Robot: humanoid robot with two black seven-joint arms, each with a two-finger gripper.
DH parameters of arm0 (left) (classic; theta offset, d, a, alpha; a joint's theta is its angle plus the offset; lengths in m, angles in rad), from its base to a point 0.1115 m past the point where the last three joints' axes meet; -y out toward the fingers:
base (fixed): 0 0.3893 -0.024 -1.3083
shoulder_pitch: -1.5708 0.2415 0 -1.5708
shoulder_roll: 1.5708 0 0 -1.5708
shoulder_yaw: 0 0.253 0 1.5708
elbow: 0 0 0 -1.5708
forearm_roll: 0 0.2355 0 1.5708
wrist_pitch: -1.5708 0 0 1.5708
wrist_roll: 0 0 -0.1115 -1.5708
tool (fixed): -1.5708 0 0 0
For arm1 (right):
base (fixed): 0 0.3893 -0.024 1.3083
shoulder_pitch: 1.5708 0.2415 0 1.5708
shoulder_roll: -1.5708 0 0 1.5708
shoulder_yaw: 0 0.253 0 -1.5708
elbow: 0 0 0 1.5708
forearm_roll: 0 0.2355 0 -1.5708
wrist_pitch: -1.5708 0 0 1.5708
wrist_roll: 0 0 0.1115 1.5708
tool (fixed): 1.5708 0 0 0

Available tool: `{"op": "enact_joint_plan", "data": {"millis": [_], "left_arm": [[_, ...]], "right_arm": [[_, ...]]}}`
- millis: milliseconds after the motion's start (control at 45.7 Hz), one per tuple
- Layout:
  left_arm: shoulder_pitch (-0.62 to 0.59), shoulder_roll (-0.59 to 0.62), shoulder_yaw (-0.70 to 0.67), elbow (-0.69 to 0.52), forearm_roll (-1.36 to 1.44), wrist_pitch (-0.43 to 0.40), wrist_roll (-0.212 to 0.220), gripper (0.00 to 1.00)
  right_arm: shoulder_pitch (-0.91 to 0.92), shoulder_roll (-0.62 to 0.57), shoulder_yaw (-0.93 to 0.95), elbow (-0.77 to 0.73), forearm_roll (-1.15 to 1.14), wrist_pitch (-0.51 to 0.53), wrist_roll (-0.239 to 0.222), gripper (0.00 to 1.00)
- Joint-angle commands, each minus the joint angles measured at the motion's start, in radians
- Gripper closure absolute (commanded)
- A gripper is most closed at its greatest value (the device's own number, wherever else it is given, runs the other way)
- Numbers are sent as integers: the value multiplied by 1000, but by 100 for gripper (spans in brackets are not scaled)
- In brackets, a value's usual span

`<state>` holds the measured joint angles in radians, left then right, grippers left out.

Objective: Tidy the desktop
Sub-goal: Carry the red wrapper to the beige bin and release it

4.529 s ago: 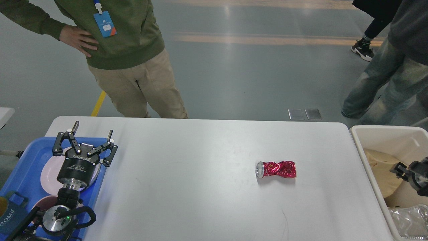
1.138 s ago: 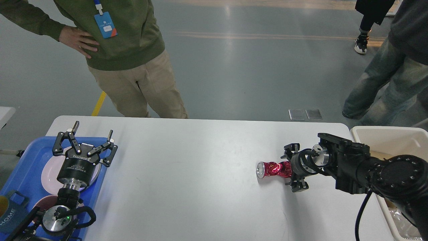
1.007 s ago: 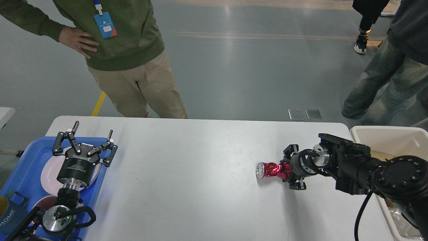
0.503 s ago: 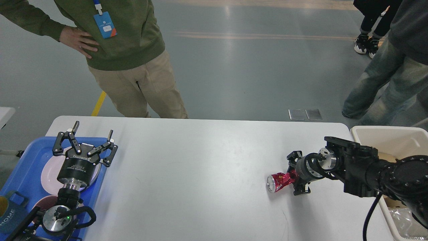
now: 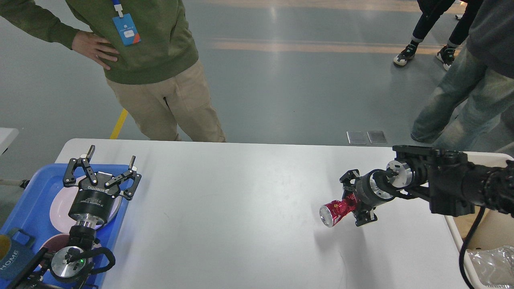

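The right gripper (image 5: 350, 200) sits at the right middle of the frame, and its two fingers are pinched on one end of a crushed red can (image 5: 336, 209). The can sticks out from the fingers toward the lower left, with its round silver end farthest from them. Its long side runs in a slant, low on the left and higher on the right. A shadow lies under it on the desktop (image 5: 241, 208), so it looks lifted off the white top, though only a little.

The right arm reaches in from the right edge. Behind it, at the lower right corner, is the beige bin (image 5: 461, 257) with a clear plastic bag (image 5: 492, 265) inside. The bin lies to the right of the can, on the side away from its silver end, so I think the can should swing back that way next.

The left gripper (image 5: 111, 157) is far off at the left, above the blue tray (image 5: 24, 200), with its fingers spread wide and holding nothing. A white plate (image 5: 58, 208) lies in the tray. The right arm is much nearer the can.
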<state>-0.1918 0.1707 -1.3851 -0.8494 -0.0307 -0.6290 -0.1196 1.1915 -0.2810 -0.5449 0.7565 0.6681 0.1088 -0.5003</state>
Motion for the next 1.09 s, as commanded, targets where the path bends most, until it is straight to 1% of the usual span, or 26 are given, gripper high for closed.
{"op": "enact_joint_plan", "data": {"millis": [0, 109, 131, 219, 284, 350, 438, 481, 525, 635, 722, 831, 941, 1072], "left_arm": [[0, 1, 0, 0, 0, 0, 0, 3], [0, 1, 1, 0, 0, 0, 0, 3], [0, 1, 0, 0, 0, 0, 0, 3], [0, 1, 1, 0, 0, 0, 0, 3], [0, 0, 0, 0, 0, 0, 0, 3], [-2, 1, 0, 0, 0, 0, 0, 3], [0, 1, 0, 0, 0, 0, 0, 3], [0, 1, 1, 0, 0, 0, 0, 3], [0, 1, 0, 0, 0, 0, 0, 3], [0, 1, 0, 1, 0, 0, 0, 3], [0, 1, 0, 1, 0, 0, 0, 3], [0, 1, 0, 1, 0, 0, 0, 3], [0, 1, 1, 1, 0, 0, 0, 3], [0, 1, 1, 1, 0, 0, 0, 3]], "right_arm": [[155, -43, -145, 153, -48, 35, -6, 100], [296, -63, -303, 262, -54, 147, 3, 100], [362, -66, -367, 302, -56, 201, 9, 100], [494, -70, -496, 389, -70, 288, 28, 100], [606, -66, -584, 466, -103, 351, 61, 100], [710, -63, -654, 535, -171, 420, 110, 100], [818, -64, -713, 598, -295, 500, 169, 100], [865, -70, -736, 635, -350, 522, 192, 100], [907, -73, -759, 678, -387, 538, 212, 100], [1019, -78, -808, 823, -449, 539, 275, 100], [1108, -86, -828, 879, -458, 540, 318, 100], [1142, -122, -848, 896, -456, 534, 350, 100], [1142, -129, -894, 891, -461, 522, 381, 100], [1128, -168, -954, 857, -485, 488, 382, 100]]}}
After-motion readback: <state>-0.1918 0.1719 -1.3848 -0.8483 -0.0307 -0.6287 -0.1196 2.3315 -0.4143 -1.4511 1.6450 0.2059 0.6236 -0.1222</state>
